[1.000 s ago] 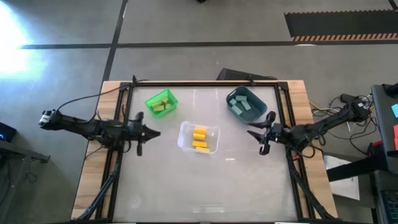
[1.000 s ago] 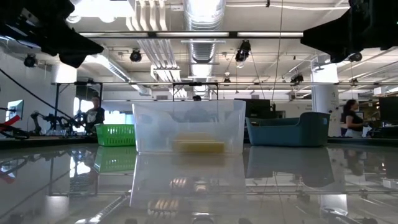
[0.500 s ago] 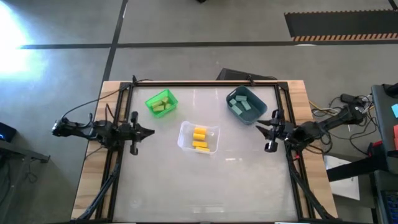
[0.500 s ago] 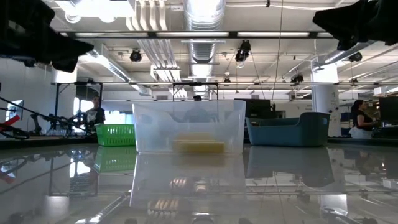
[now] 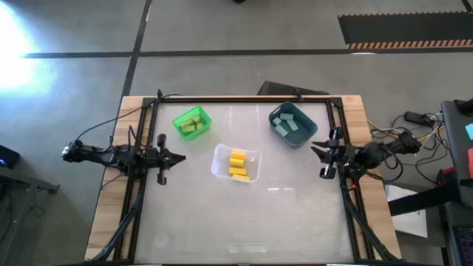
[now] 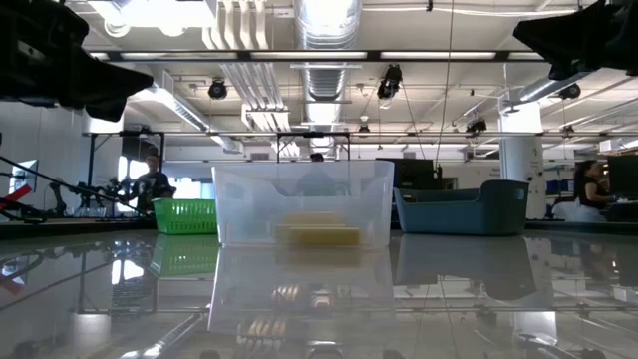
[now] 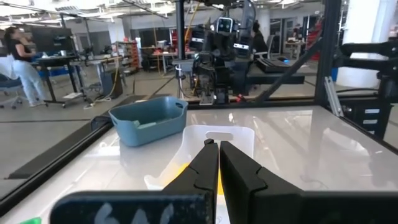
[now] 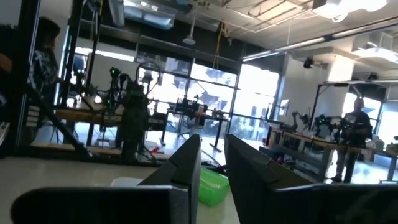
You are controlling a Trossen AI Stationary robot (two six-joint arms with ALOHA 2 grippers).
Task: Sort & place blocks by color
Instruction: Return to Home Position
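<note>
the left gripper [image 7: 219, 144] has its two dark fingers pressed together with nothing between them. it sits over the left edge of the glossy white table [image 5: 244, 214], pointing in toward the middle. the right gripper [image 8: 212, 140] has its fingers a little apart and empty. it hangs over the right edge, just beside the dark blue-grey plastic bin [image 5: 290, 124].

the blocks look fully sorted. the yellow rectangular blocks [image 5: 236, 164] lie in the clear plastic bin [image 5: 219, 168] at the centre. the light green blocks [image 5: 192, 125] are in the bright green bin [image 5: 179, 118], far left. the pale teal blocks [image 5: 284, 123] are in the blue-grey bin, far right. no block shows loose on the table.

the main risk, as i judge it, is on the right. that arm is close to the blue-grey bin, and a wide swing toward home could clip its rim and slide it on the slick top. the cables [image 5: 395, 134] bunched beside that arm could also snag.

only the high view shows what lies in all three bins. in the low view just the yellow blocks show, through the clear wall, while the green and blue-grey walls hide theirs. the wrist views show how the fingers stand.
</note>
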